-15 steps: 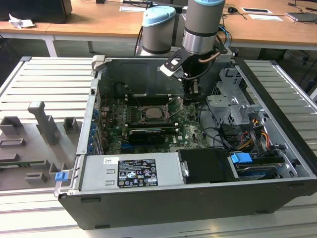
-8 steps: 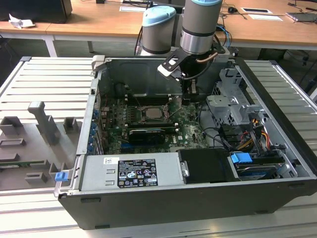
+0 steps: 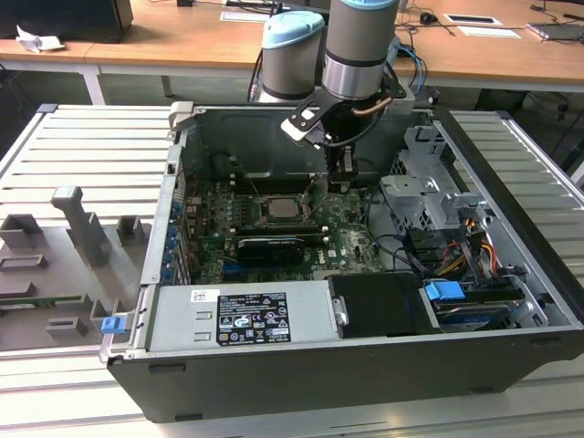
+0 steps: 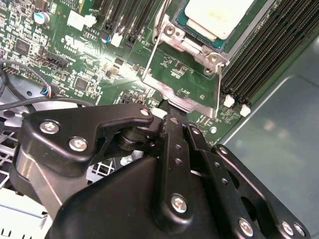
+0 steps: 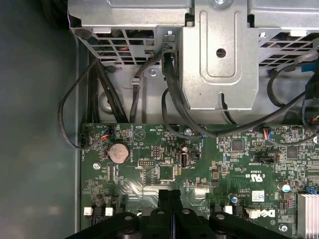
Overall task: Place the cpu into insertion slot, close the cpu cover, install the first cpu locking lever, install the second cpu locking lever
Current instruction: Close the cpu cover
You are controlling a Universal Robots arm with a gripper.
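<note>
While your gripper (image 4: 172, 117) hangs low over the green motherboard (image 4: 89, 64) with its fingers pressed together, its tip sits at the free edge of the cpu cover (image 4: 180, 101), which is swung open toward it; you cannot tell whether they touch. Just beyond, the cpu (image 4: 219, 17) lies seated in the insertion slot (image 4: 172, 35), black memory slots (image 4: 269, 50) alongside. Closing the cover looks to be the step in hand, which calls for swinging the plate over its hinge and down flat without nudging the chip.

Open computer case (image 3: 319, 379) on ribbed metal table (image 3: 91, 146)
</note>
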